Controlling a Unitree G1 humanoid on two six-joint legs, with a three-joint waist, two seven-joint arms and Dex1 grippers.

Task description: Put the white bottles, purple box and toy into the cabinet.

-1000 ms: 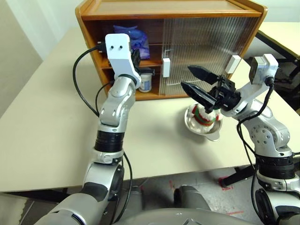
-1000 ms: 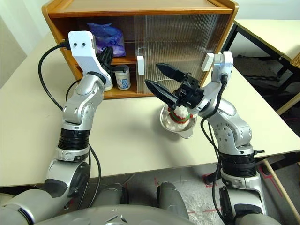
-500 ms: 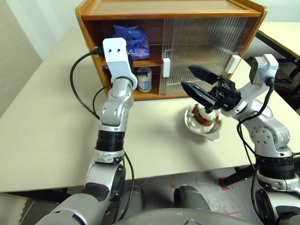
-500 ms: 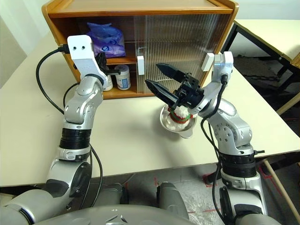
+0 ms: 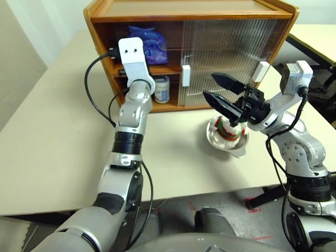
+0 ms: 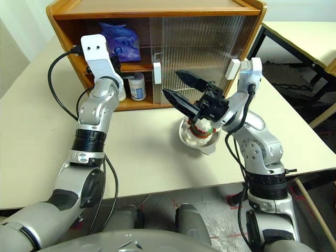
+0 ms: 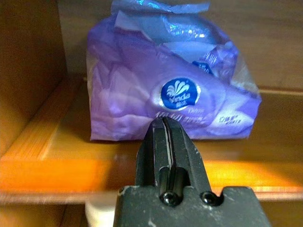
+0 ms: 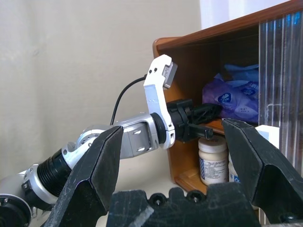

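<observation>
- Two pincers were in view over a pale surface (image 5: 52, 131) that carried the cabinet (image 5: 189, 10).
- Left side: the left pincer (image 7: 166, 142) was extended into the cabinet's open left bay at the level of the inner shelf (image 7: 61, 156). Its two black fingers were pressed fully together with nothing between them, and their tips stood just in front of the purple box (image 7: 170, 90).
- The purple box lay on the inner shelf in the open bay, toward the back, with crumpled wrap rising from its top. Whether the closed fingertips touched it could not be determined.
- Below the shelf, on the cabinet floor, one white bottle (image 5: 162, 89) stood upright near the edge of the ribbed sliding door (image 5: 231, 58). A second white bottle (image 8: 212, 161) showed beside it in the right wrist view, partly hidden behind the left arm in the head views.
- Centre: the ribbed sliding door covered the right bay; one white block handle (image 5: 186, 75) sat at its left edge and another (image 5: 261, 71) toward its right edge.
- Right side: the right pincer (image 5: 223, 92) hung above the surface in front of the closed door, its fingers spread wide and empty.
- Directly below that pincer, a shiny metal bowl (image 5: 227, 143) rested on the surface, well apart from the cabinet's open bay. The toy (image 5: 227, 129) sat inside the bowl, outside the cabinet.
</observation>
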